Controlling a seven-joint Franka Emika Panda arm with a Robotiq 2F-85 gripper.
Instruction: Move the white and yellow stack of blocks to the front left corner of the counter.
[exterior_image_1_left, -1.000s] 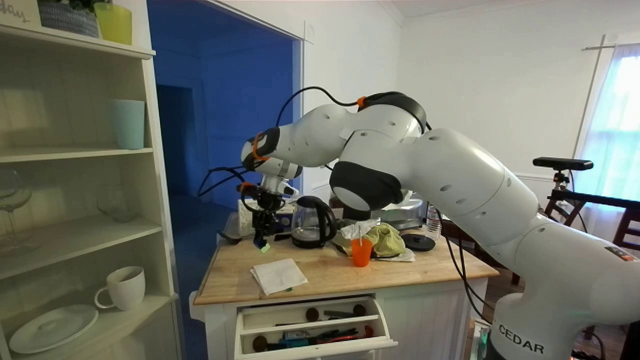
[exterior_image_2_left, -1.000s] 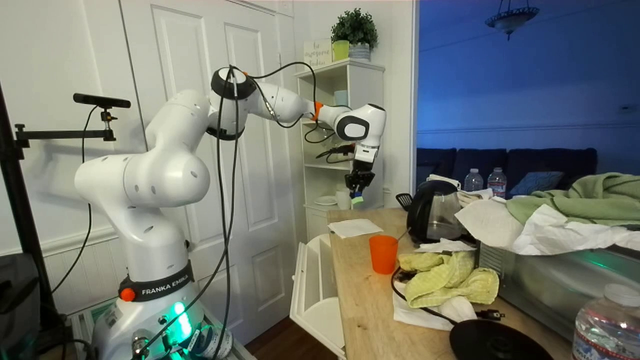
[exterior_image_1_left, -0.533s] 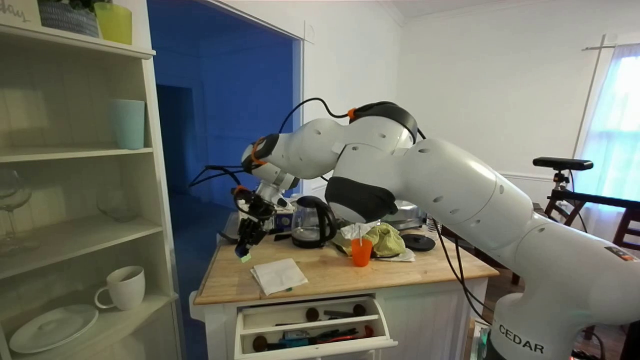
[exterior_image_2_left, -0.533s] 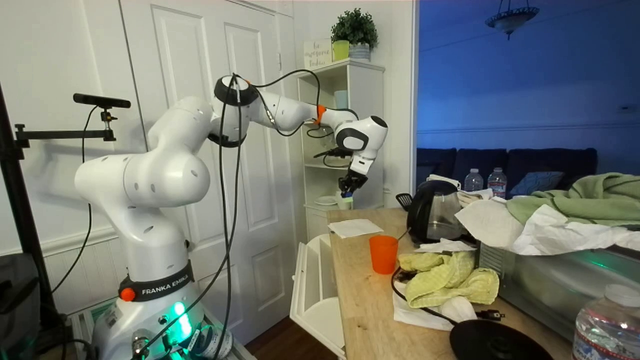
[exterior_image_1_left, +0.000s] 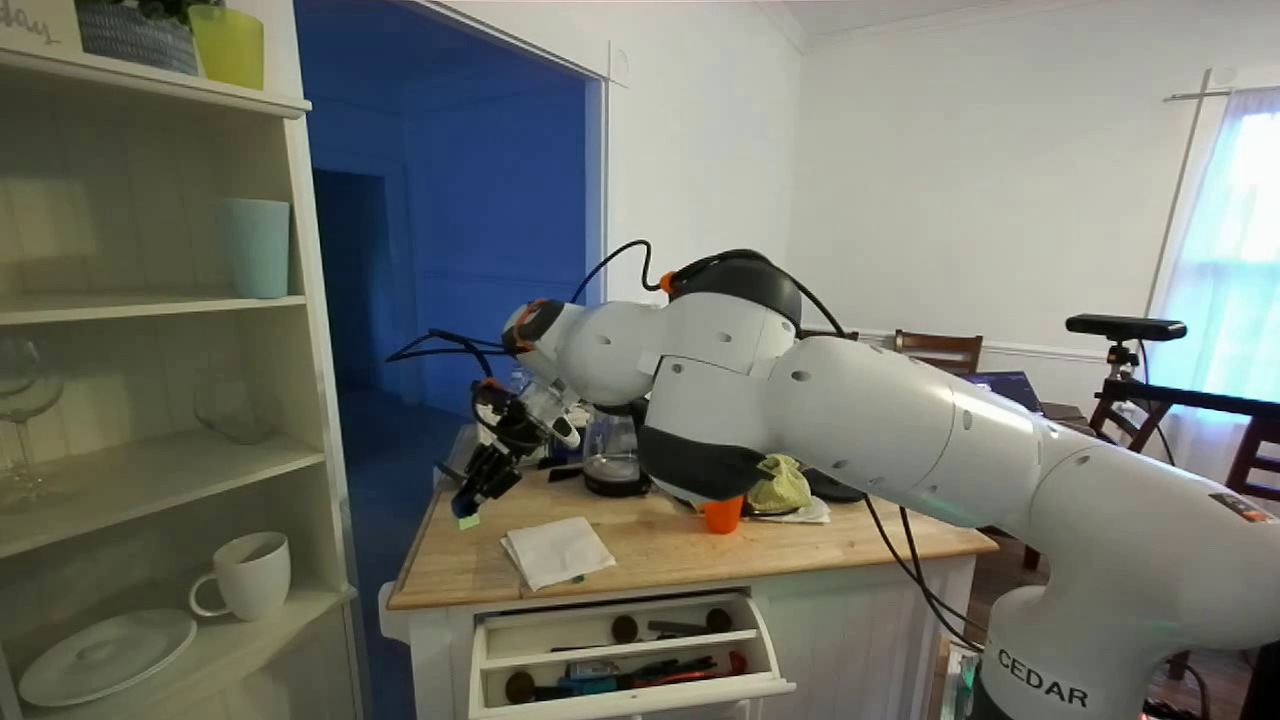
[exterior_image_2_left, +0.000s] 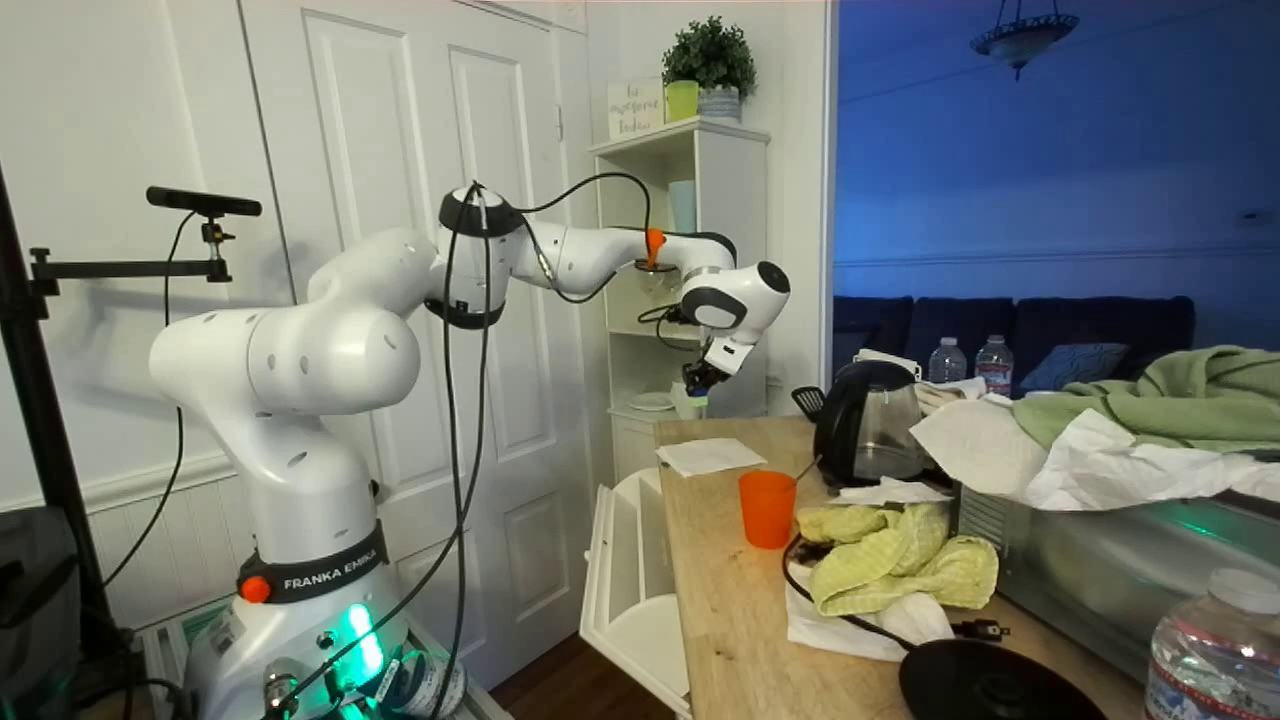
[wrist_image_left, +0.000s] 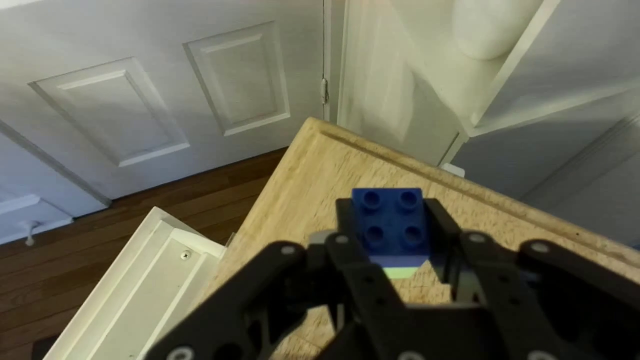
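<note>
In an exterior view, the jaws hold the stack (exterior_image_1_left: 466, 512) near the left edge of the desk (exterior_image_1_left: 640, 550). In an exterior view, it hangs higher than the paper (exterior_image_2_left: 710, 456). In the wrist view, one desk corner lies beyond it.

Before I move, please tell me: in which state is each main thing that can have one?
Blue block: held above the counter
Light green block: under the blue one
Claw: closed on the blue one
Drawer: open, things inside
Orange cup: upright
Kettle: upright
Yellow-green cloth: crumpled
White paper: lying flat
White mug: upright
Base light: glowing green
</note>
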